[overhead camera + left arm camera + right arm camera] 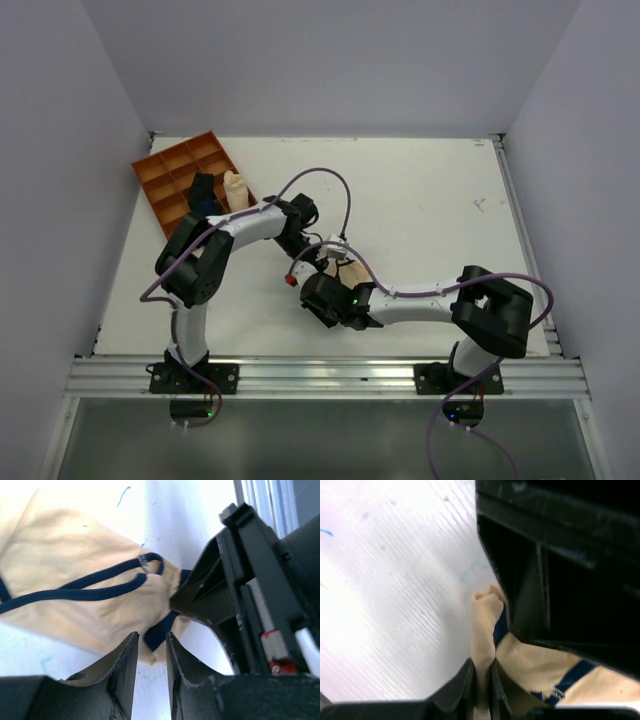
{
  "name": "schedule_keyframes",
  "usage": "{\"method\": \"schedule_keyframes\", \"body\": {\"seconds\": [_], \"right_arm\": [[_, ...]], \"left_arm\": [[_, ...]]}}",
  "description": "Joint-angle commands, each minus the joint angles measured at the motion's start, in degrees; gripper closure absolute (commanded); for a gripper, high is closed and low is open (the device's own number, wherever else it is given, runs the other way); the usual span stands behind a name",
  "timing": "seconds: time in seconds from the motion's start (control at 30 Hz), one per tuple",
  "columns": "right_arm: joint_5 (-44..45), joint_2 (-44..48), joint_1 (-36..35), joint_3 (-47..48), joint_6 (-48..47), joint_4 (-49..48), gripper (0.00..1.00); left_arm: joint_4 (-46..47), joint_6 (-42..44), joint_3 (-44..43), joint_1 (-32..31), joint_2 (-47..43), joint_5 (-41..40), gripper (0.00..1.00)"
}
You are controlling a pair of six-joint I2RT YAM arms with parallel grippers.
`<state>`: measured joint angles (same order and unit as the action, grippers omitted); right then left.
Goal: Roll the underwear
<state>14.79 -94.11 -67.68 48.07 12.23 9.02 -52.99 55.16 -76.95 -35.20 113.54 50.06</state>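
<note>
While right gripper (pixel 481 667) pinches underwear (pixel 530 664), left gripper (pixel 152 637) slightly parted, at its hem

the right gripper (pixel 482 677) is pinching a fold of the beige, dark-banded underwear (pixel 530 662) over the white table (pixel 395 580), while a black casing (pixel 560 570) is looming at right.

L pincer (pixel 151 640) ajar; R pincer (pixel 481 669) clamped
</note>
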Motion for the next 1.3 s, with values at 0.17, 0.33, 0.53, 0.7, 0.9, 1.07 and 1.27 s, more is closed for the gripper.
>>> {"method": "schedule_keyframes", "body": {"seconds": [0.17, 0.33, 0.53, 0.7, 0.9, 1.07, 1.27], "right_arm": [[-12.83, 0.5, 2.2, -4.39, 3.59, -0.66, 0.88], [-18.47, 1.03, 4.48, -6.23, 4.3, -4.18, 0.88], [-25.4, 1.82, 9.05, -7.64, 3.42, -6.02, 0.88], [-34.46, 1.47, 15.73, -7.82, 2.63, -6.47, 0.89], [-48.52, -3.01, 22.23, -5.45, 2.8, -7.17, 0.89], [-55.81, -9.07, 25.84, -2.55, 4.03, -7.08, 0.9], [-61.89, -14.16, 29.09, -2.9, 5.87, -10.59, 0.92]], "left_arm": [[21.15, -18.64, 9.96, 8.56, -13.77, -0.93, 0.69], [35.93, -28.69, 17.16, 13.31, -23.6, -7.87, 0.67], [49.72, -35.98, 23.68, 15.42, -35.02, -16.74, 0.71], [59.31, -46.1, 24.75, 16.48, -40.49, -19.86, 0.67], [57.71, -38.4, 22.46, 16.92, -37.08, 5.23, 0.73], [51.08, -27.26, 24.38, 15.96, -37.07, 4.88, 0.66], [39.38, -3.62, 30.53, 8.32, -39.44, 3.29, 0.61]]}}
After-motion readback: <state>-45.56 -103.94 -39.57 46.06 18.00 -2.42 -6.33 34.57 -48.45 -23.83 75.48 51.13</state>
